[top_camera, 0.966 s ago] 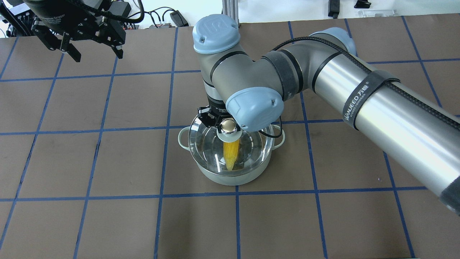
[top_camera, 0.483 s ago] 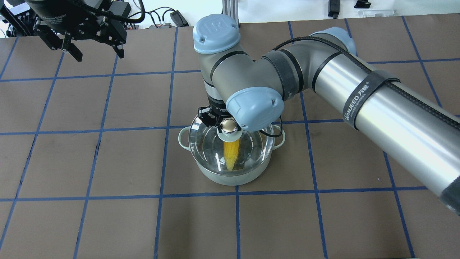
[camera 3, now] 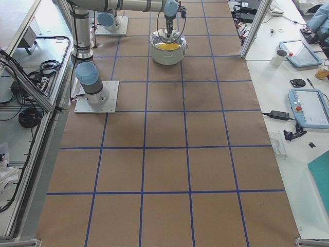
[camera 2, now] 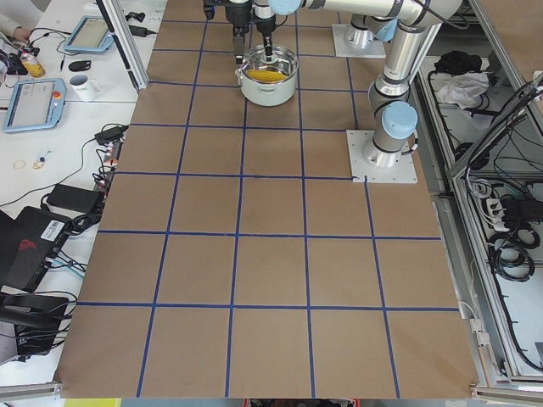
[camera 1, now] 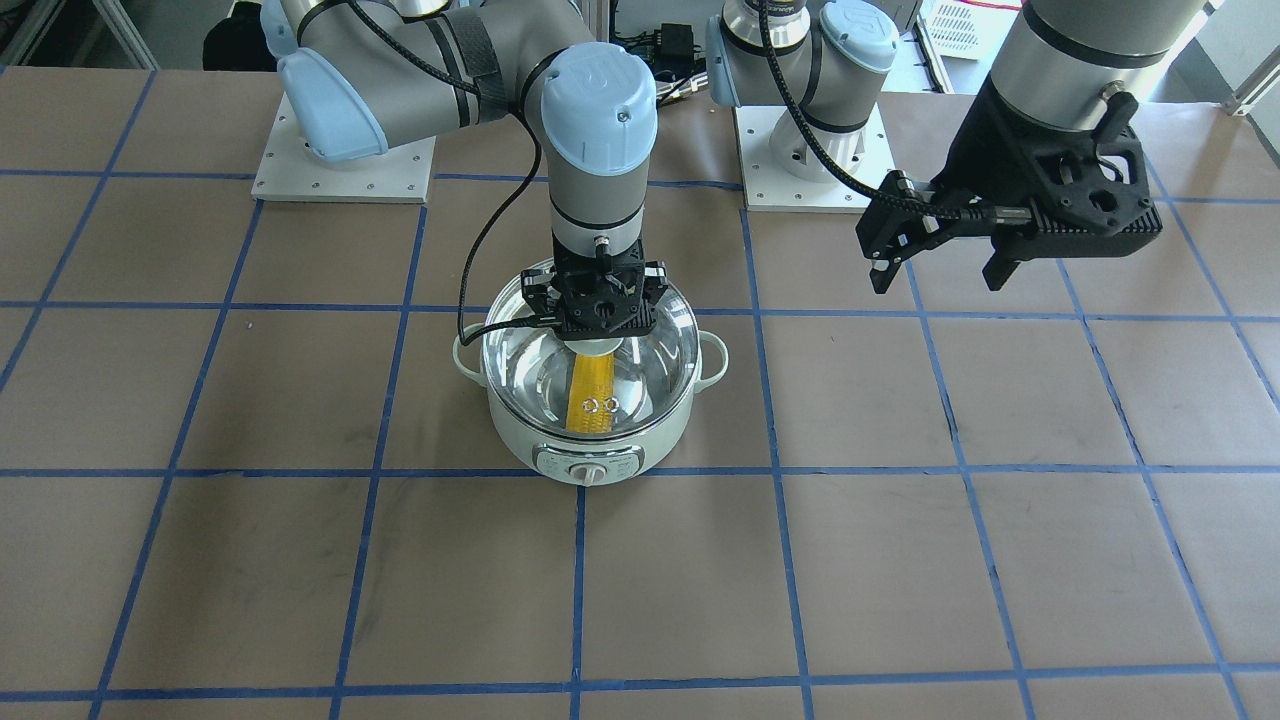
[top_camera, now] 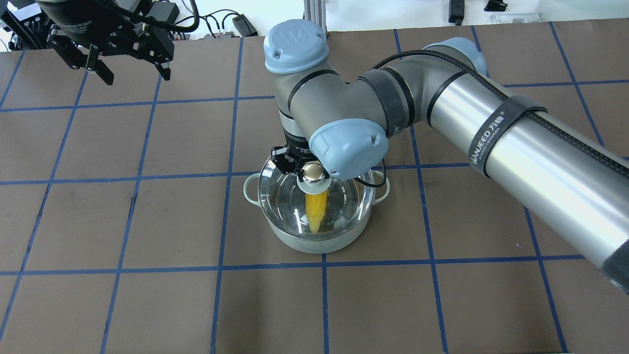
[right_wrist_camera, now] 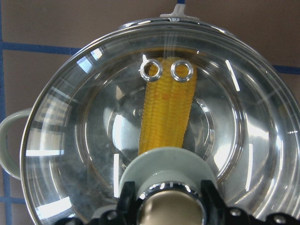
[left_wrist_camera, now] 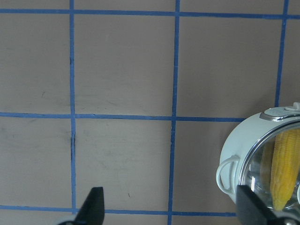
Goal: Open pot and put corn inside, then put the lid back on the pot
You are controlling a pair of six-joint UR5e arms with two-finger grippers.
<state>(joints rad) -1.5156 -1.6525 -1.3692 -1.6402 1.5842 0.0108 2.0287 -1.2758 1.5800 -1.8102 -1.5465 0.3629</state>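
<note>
Clamping the beige-gold knob (top_camera: 314,173) of the round clear glass lid (camera 1: 645,365) seated on the round pale mint-green electric pot (camera 1: 560,450), bright yellow ear of corn (camera 1: 586,383) inside, the right gripper (camera 1: 598,338) stands closed, while the left gripper (top_camera: 136,76) hangs wide open at the pot's ten o'clock overhead.

One pot (camera 1: 650,445) is recorded, fitted with two handles (camera 1: 468,360) (camera 1: 713,358) and one dial (camera 1: 591,475). One lid (right_wrist_camera: 79,131) is counted, bearing one knob (top_camera: 314,172) and two vent holes (right_wrist_camera: 152,70) (right_wrist_camera: 182,70). One corn (right_wrist_camera: 166,112) is noted. Two arms are listed, a left arm (camera 1: 1060,60) and a right arm (top_camera: 516,142), each with one gripper: left gripper (camera 1: 936,283), right gripper (camera 1: 598,336).
</note>
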